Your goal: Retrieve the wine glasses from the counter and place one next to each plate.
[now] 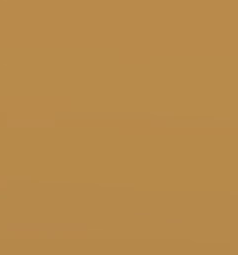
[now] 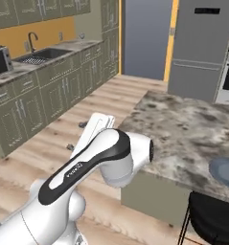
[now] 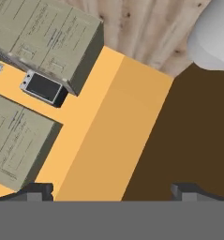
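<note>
One wall: a flat orange-brown surface (image 1: pixel 118 127) is seen across the left base view.
Counter: the speckled stone worktop (image 2: pixel 63 48) over olive-grey cabinets (image 2: pixel 49 93) is seen at the far left, with a sink (image 2: pixel 41 56) set in it.
Bar top: a like stone top (image 2: pixel 183 129) is seen at the right, a black stool (image 2: pixel 212 219) near it.
Fridge: a grey unit (image 2: pixel 202 48) is set at the far right.
Plate: the blue-grey plate (image 2: pixel 226 172) is laid on the bar top's right edge.
Microwave: it (image 3: pixel 42 87) is seen between cabinets.
Gripper (image 3: pixel 113 191): tips are held wide apart, nothing between them.

Open wood floor (image 2: pixel 94 103) between counter (image 2: pixel 20 72) cabinets and stone bar top (image 2: pixel 183 129) with stool (image 2: pixel 214 220).
</note>
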Available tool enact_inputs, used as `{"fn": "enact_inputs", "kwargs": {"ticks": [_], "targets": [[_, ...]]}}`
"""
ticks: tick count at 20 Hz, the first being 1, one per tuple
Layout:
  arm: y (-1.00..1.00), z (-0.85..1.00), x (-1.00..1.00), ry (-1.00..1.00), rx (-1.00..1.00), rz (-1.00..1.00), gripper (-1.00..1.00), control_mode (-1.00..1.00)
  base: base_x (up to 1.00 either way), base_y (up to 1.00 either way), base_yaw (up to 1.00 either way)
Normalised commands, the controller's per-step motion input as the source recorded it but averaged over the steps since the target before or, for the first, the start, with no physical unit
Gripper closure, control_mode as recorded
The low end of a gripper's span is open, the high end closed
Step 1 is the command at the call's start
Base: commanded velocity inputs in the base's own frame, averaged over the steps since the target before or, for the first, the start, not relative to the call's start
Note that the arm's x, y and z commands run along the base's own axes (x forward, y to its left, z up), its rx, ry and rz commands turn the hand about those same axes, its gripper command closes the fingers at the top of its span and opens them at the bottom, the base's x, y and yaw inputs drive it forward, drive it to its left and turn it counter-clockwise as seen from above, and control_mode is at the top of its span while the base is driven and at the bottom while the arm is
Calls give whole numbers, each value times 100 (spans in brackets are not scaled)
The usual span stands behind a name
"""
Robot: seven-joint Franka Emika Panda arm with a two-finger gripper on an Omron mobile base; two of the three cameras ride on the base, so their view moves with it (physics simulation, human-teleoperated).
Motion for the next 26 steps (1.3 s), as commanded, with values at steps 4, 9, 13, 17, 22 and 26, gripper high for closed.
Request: {"fn": "enact_inputs", "kwargs": {"ticks": [4,9,13,17,22,26], "targets": [[0,0,0,0,0,0,-100,100,100,100,0],[0,0,0,0,0,0,-100,100,100,100,-1],[0,0,0,0,0,0,-100,100,100,100,-2],[0,0,0,0,0,0,-100,100,100,98,-4],[0,0,0,0,0,0,-100,100,100,48,-1],[0,0,0,0,0,0,-100,100,100,-32,11]]}}
